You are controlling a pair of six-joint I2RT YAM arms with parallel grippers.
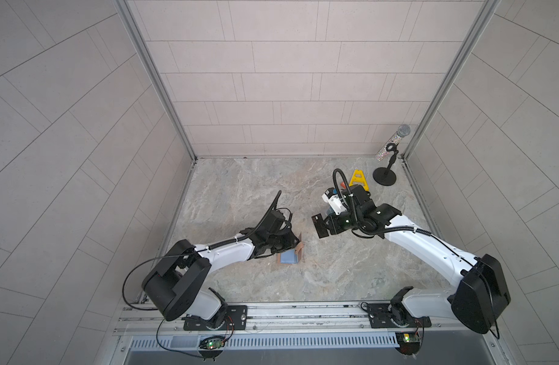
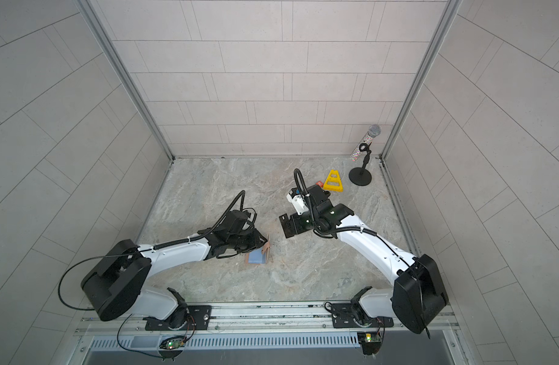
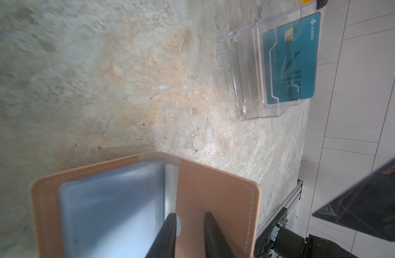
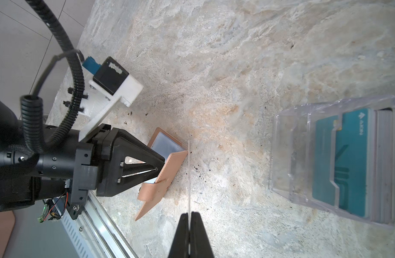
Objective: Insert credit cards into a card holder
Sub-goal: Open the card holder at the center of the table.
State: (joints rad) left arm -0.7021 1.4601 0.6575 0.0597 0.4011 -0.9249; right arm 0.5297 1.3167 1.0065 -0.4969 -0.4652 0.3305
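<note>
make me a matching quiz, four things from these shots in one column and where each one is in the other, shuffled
Things:
1. dark card
2. teal card
3. card holder
4. microphone

Places:
A. on a stand in a far corner of the table
B. open on the table at the left end effector, one cover raised
C. in the clear box
D. pinched in the shut right end effector

Pairs: 1-D, 2-C, 3-B, 4-A
</note>
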